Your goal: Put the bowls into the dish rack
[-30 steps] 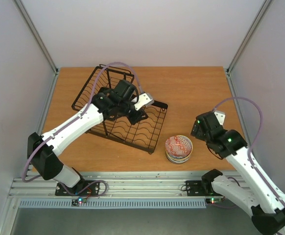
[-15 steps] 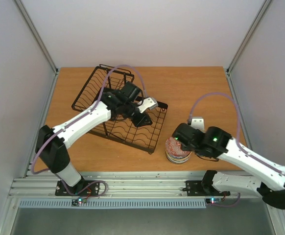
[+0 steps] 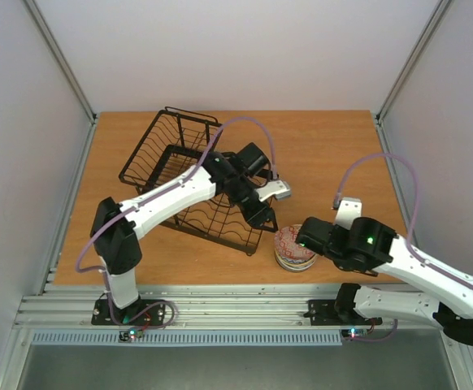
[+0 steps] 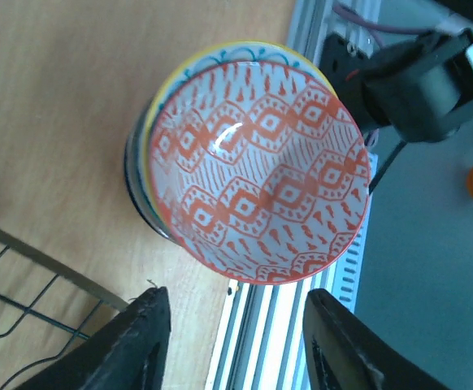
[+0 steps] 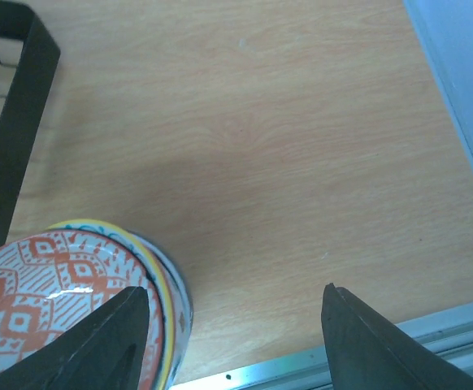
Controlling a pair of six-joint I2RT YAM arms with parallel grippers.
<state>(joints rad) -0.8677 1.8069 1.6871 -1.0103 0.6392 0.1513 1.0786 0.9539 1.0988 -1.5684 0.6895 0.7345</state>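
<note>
The left gripper [image 4: 240,329] hangs open over the rack's edge by the stacked bowls [image 3: 296,246]; the right gripper [image 5: 236,325], also open, sits just beside them

Glossy ceramic bowls [image 4: 257,171], wire rack [image 3: 196,179]

White arms [image 3: 163,199], black joints [image 3: 116,244], lilac cables [image 3: 380,155].

Left pincer [image 4: 236,296] and right pincer [image 5: 232,291] both agape, angled downward, near each other.
</note>
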